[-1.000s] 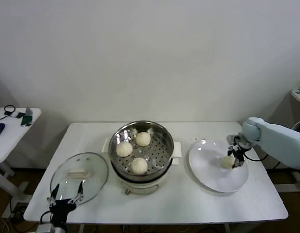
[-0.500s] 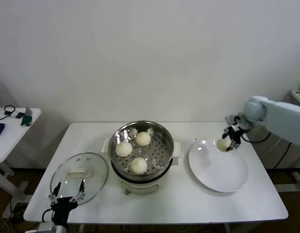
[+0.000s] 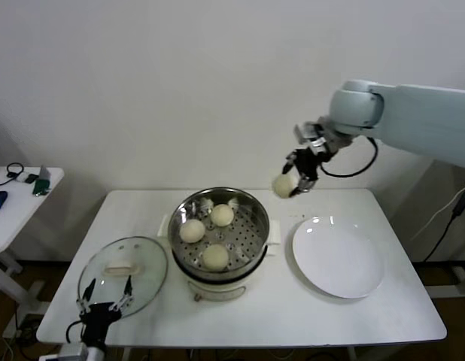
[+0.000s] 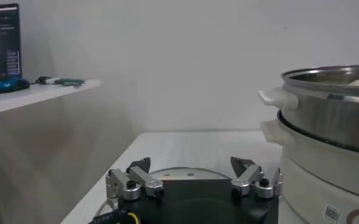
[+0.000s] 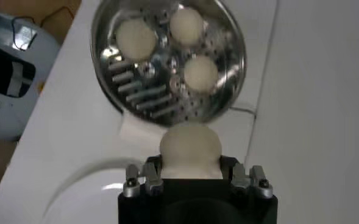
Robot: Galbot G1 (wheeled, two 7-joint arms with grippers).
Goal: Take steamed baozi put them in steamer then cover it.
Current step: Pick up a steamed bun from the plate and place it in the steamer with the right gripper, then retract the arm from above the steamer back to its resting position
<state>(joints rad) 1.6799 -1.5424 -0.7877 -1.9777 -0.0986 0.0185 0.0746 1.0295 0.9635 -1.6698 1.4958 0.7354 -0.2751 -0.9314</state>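
Cream-white round dough bun [image 3: 283, 185] rides pinched in the right claw [image 3: 295, 180], high beside the shiny perforated steel steamer basket [image 3: 251, 239] below; soft dough could slip free. Left claw [image 3: 103, 307] waits open.

The right gripper [image 3: 295, 181] has lifted the fourth baozi [image 3: 284, 185] off the plate [image 3: 338, 258]. It now hangs high, just right of the steamer [image 3: 218, 231].

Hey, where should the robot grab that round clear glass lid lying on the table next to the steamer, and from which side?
Grip the cream-white oblong handle at the centre of the round clear glass lid, coming straight down from above. The lid lies flat with the handle raised on top. The left end effector, open at the lid's near edge, looks best placed.
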